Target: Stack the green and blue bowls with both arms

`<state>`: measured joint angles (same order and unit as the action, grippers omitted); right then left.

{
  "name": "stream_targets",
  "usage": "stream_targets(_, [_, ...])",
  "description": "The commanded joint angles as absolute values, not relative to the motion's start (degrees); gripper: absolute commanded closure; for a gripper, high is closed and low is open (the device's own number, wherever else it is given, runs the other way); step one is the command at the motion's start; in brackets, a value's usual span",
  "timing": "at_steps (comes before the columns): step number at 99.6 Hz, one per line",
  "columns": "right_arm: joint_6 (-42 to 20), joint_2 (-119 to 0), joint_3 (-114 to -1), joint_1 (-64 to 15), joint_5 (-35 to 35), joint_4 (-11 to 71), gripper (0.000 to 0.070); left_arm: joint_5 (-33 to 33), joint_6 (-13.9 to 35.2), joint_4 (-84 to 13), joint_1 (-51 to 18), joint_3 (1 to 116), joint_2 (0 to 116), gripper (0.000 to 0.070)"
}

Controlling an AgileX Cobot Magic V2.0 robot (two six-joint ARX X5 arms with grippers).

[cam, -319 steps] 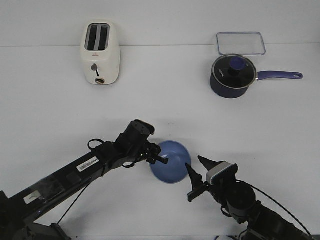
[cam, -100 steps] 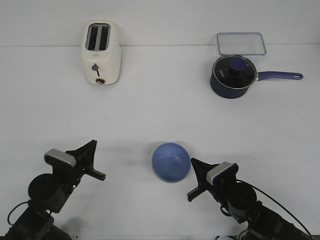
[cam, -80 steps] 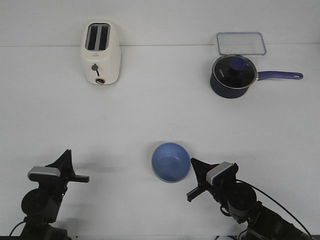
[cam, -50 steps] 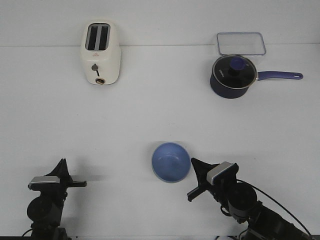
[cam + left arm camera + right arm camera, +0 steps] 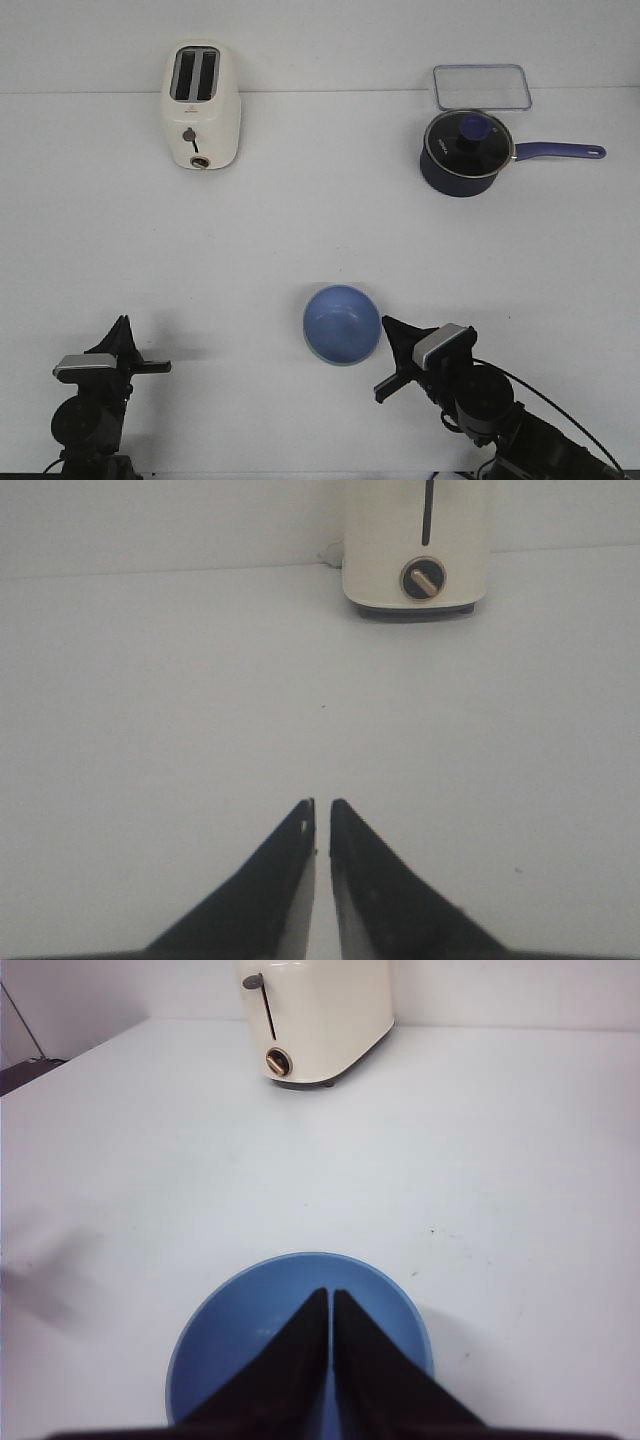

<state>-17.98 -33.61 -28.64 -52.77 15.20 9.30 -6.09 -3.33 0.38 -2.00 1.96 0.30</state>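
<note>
A periwinkle blue bowl (image 5: 341, 324), with a thin pale green rim showing under it, sits low centre on the white table (image 5: 320, 220). Upper left stands a cream toaster (image 5: 201, 105) with dark slots; upper right, a navy saucepan (image 5: 466, 152) and a clear container (image 5: 481, 86).

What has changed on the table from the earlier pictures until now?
The left arm let go of the blue bowl and pulled back to the near left corner; the left gripper is now shut and empty. The bowl settled level, showing a pale green rim beneath. The right gripper, shut beside the bowl, the toaster, saucepan and clear container stayed in place.
</note>
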Motion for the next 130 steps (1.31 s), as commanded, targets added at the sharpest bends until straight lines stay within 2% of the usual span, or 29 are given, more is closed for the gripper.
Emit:
stream_targets(1, [-17.9,-33.7,-29.0,-53.3,15.3,8.6,0.0691,-6.1,-3.4,1.4,-1.9,0.8,0.2,0.0687])
stream_targets(36, [-17.6,-33.7,-29.0,-53.3,15.3,8.6,0.0691,-6.1,-3.4,1.6,-1.9,0.8,0.2,0.0687])
stream_targets(37, [-14.7,-33.3,-28.9,-53.1,15.6,9.2,0.0691,-6.1,-3.4,1.6,-1.9,0.8,0.2,0.0687])
stream_targets(42, [-9.9,-32.2,-28.9,-51.8,17.1,9.2,0.0691,-6.1,-3.4,1.6,-1.9,0.8,0.2,0.0687])
stream_targets(49, [-5.0,-29.9,-28.3,-47.2,16.6,8.6,0.0691,-6.1,-3.4,1.6,-1.9,0.8,0.2,0.0687])
stream_targets(58, [-1.9,-26.0,-25.2,-37.0,11.5,6.5,0.0691,-6.1,-3.4,1.6,-1.9,0.8,0.2,0.0687])
stream_targets(72, [-0.1,-17.8,-16.7,-18.7,4.6,3.9,0.0691,-6.1,-3.4,1.6,-1.9,0.8,0.2,0.0687])
stream_targets(87, [-0.3,-7.3,-7.4,-5.3,3.8,3.4,0.0691,-6.1,-3.4,1.6,-1.9,0.8,0.2,0.0687])
stream_targets(101, [-1.2,-1.1,-1.6,-0.7,1.5,3.4,0.0691,-6.1,-3.4,1.6,-1.9,0.8,0.2,0.0687])
stream_targets(130, [-0.5,-0.1,-0.7,-0.4,1.3,7.2,0.0691,-6.1,-3.4,1.6,-1.9,0.8,0.2,0.0687])
